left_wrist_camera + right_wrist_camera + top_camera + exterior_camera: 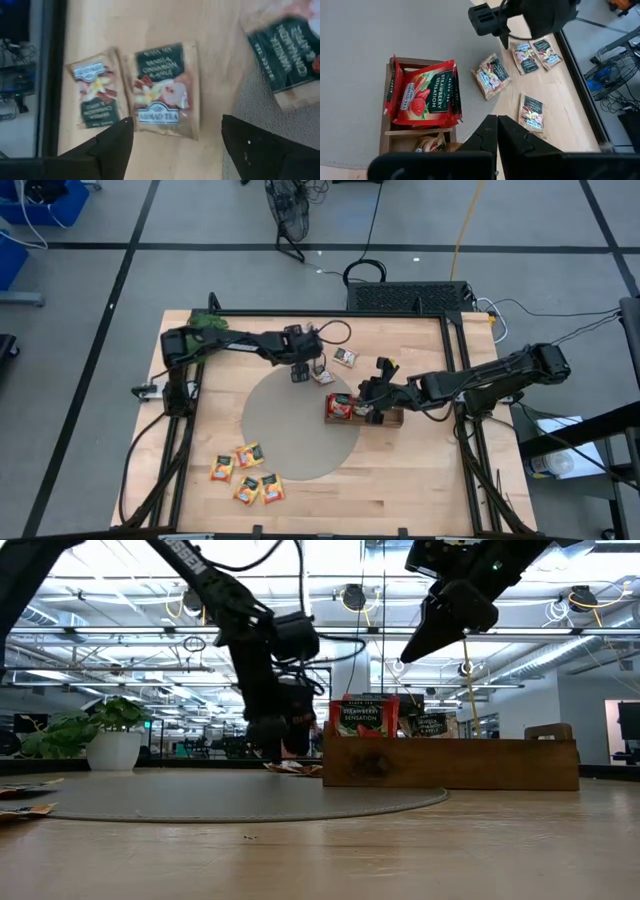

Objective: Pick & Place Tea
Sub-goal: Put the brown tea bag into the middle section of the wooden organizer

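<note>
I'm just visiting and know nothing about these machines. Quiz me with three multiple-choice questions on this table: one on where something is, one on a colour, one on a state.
1. Where do the red sachets stand?
A. in the wooden tray
B. on the floor
C. under the plant

2. What colour are the sachets at the table's near left corner?
A. blue
B. orange-yellow
C. black

3. How are the left tool's fingers?
A. shut on a sachet
B. open over a sachet
C. out of sight

Answers: 1 A, the right wrist view shows them upright in the tray's end compartment. 2 B, the high view shows their orange-yellow faces. 3 B, the left wrist view shows both fingers spread with the sachet lying flat between them.
</note>
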